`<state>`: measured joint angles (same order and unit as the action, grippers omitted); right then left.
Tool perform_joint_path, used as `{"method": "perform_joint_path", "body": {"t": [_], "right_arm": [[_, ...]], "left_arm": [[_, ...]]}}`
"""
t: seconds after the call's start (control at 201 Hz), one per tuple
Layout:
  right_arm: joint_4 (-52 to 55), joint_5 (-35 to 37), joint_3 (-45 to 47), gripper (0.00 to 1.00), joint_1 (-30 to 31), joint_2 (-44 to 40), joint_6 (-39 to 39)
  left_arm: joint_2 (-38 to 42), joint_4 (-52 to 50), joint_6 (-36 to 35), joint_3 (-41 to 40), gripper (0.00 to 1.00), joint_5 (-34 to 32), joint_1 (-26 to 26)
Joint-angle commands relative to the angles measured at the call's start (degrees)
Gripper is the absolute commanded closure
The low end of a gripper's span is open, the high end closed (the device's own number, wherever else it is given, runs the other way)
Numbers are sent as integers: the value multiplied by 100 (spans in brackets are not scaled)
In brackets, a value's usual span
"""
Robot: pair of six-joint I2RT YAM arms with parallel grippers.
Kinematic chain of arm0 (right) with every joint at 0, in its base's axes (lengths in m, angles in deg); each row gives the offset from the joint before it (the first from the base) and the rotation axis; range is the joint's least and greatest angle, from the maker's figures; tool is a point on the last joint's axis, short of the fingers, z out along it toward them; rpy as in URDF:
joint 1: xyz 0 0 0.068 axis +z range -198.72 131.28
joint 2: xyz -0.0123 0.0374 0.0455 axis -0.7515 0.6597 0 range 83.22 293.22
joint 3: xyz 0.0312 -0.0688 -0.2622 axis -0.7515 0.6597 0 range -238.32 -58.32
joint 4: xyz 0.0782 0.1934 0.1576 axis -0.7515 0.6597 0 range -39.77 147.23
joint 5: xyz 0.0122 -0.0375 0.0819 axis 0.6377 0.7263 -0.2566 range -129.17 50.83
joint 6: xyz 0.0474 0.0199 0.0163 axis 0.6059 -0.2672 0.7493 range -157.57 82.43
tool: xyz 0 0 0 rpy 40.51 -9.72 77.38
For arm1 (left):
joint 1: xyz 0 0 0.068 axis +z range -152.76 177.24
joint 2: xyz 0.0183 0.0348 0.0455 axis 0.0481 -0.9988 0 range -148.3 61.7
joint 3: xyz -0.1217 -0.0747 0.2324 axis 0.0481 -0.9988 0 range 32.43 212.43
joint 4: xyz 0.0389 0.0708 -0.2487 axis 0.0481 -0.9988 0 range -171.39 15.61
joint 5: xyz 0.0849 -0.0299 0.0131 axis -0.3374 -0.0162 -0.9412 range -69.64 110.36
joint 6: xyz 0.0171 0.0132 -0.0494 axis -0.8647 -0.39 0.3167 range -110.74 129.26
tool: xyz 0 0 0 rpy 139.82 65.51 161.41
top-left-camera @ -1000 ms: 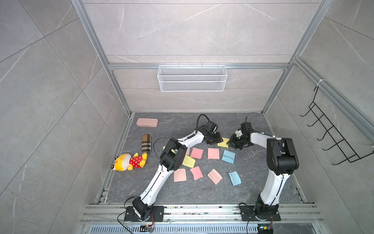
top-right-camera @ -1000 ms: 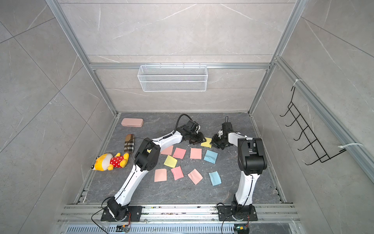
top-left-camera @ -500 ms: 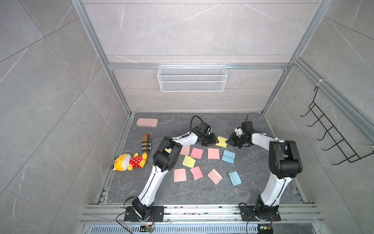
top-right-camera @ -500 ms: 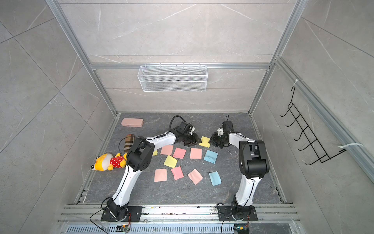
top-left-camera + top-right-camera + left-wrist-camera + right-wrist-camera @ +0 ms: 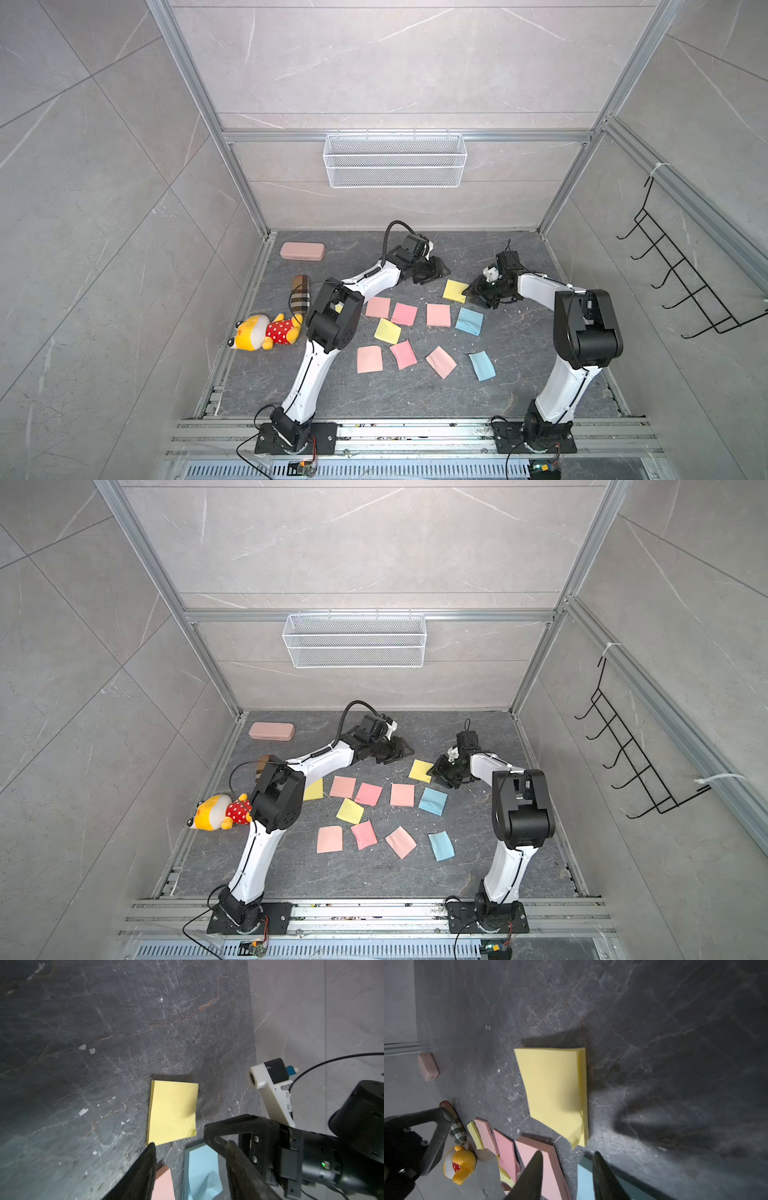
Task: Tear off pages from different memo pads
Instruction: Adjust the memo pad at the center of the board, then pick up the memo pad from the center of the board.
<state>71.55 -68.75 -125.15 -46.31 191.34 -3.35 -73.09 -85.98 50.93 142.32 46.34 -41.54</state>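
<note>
- A dark, veined stone floor [image 5: 374,399] between grey-tiled walls [image 5: 395,83] carries everything.
- Our right claw [image 5: 567,1153] stands part-way open with nothing between its fingers. Its tips are just short of the yellow memo pad [image 5: 550,1076].
- That pad lies flat on the floor. Its top sheet [image 5: 572,1126] is curled up at the corner nearest the claw, and we judge that is the place to pinch.
- We should close on that one sheet only, then peel low and slowly so the block does not come along.
- Our left claw [image 5: 437,274], also open and empty, hangs near the pad on the side away from the right claw. Pressing the block down from there would help.
- Farther out lie a pink pad [image 5: 438,315] and a blue pad [image 5: 469,321], then loose pages [image 5: 441,362] scattered beyond them.
</note>
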Motion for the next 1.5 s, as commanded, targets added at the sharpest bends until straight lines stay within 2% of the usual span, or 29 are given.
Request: {"method": "perform_joint_path", "body": {"t": [0.0,0.244,0.354,0.478,0.553,0.643,0.812,1.166,1.285,1.365,1.41,1.499], "right_arm": [[344,304,-254,58,62,235,-227],[213,340,-444,61,267,582,-231],[72,307,-453,70,330,644,-213],[-45,419,-348,76,339,342,-237],[46,501,-381,74,338,250,-305],[53,506,-426,64,340,260,-304],[-31,556,-498,63,339,366,-227],[-384,438,-204,88,339,74,-143],[-442,377,-158,93,335,-20,-98],[-437,227,-99,93,335,-210,-80],[-409,68,-49,94,332,-383,-42],[-437,-533,125,94,344,-762,131]], "left_arm": [[-550,-819,-386,485,45,-223,-165],[-862,-877,-311,557,49,-201,-296],[-909,-844,-213,510,55,-83,-296],[-787,-743,-207,288,58,-110,-296],[-764,-730,-236,245,58,-110,-297],[-770,-741,-247,244,59,-96,-296],[-783,-748,-242,223,59,-88,-296],[-728,-703,-223,130,59,-88,-246],[-474,-662,-228,4,59,-24,-129],[4,-196,-88,-599,57,215,77],[490,590,232,-1259,54,513,244],[1147,2443,1340,-2515,47,1212,623]]}}
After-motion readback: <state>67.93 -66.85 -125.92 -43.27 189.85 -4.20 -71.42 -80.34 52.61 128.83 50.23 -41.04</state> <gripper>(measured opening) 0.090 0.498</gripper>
